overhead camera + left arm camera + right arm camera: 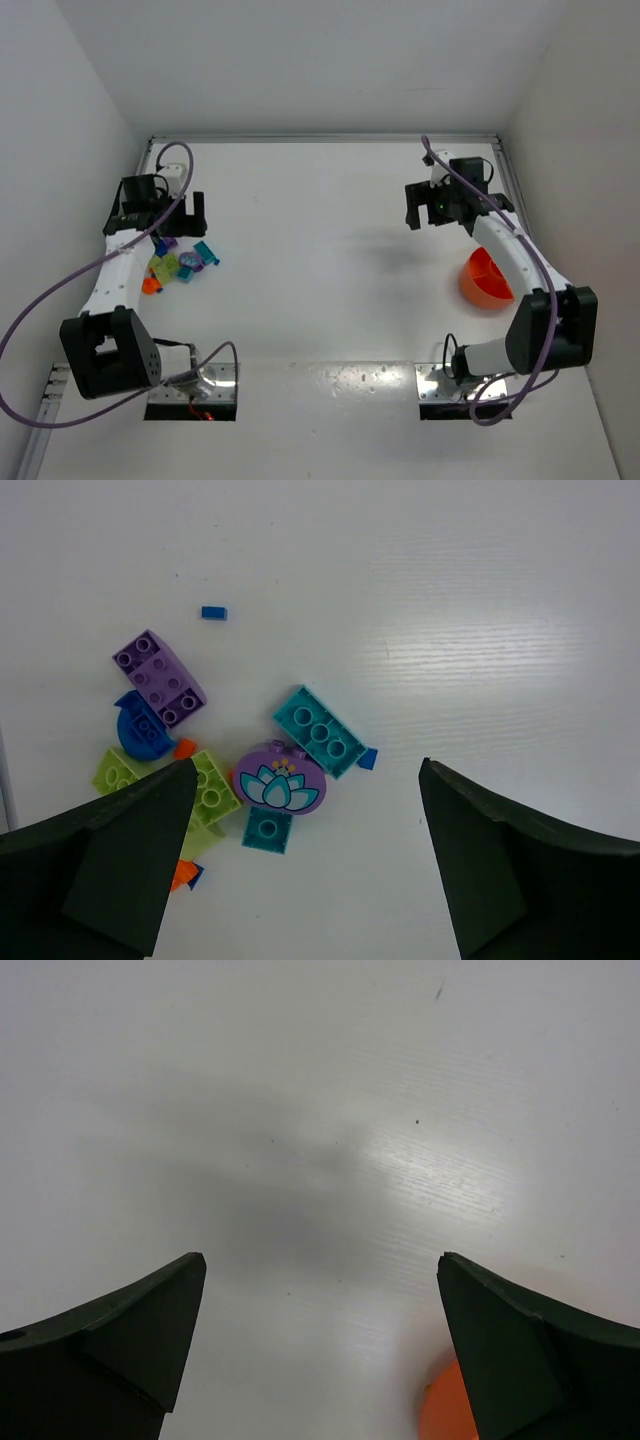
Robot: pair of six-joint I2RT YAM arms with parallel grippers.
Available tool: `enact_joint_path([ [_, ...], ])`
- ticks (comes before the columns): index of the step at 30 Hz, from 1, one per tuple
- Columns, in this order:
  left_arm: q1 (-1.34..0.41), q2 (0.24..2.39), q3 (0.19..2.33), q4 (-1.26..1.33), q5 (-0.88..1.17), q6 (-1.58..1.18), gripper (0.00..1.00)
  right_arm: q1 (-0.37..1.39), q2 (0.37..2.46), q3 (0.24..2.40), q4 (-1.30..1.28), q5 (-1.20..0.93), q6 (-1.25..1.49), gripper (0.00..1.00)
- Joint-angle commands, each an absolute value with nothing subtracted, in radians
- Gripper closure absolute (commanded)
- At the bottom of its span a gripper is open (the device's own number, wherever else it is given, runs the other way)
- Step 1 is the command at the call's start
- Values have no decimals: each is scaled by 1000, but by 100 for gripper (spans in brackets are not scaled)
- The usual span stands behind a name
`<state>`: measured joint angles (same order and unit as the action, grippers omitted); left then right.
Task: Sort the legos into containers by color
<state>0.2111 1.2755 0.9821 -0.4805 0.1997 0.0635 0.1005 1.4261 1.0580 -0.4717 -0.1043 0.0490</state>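
The legos (178,263) lie in a loose pile on the left of the table. In the left wrist view I see a purple brick (160,678), a teal brick (319,731), a round purple piece with a lotus print (280,778), a small teal square (267,830), yellow-green bricks (210,788), a blue piece (139,730) and orange bits (180,873). My left gripper (307,770) hangs open above the pile's right side, holding nothing. The orange bowl (484,279) with the containers sits at the right, partly under the right arm. My right gripper (320,1260) is open over bare table, the bowl's rim (446,1412) at its lower right.
A tiny blue piece (213,612) lies apart beyond the pile, and another small blue bit (368,759) touches the teal brick. White walls close in the table on the left, back and right. Purple cables loop from both arms.
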Motion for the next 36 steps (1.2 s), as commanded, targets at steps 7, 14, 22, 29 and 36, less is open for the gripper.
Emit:
enact_joint_path([
  [7, 259, 1213, 945, -615, 359, 423, 6, 117, 1411, 1052, -473, -328, -17, 4],
  [14, 282, 1347, 974, -739, 359, 759, 6, 137, 1457, 1042, -472, -350, -38, 4],
  [22, 282, 1449, 997, -761, 359, 1015, 12, 156, 1497, 1072, -482, -359, -38, 4],
  [29, 282, 1557, 1070, -761, 379, 1052, 17, 166, 1506, 1072, -491, -359, -38, 4],
  [36, 253, 1629, 1144, -761, 451, 1009, 19, 166, 1525, 1092, -500, -350, -38, 4],
])
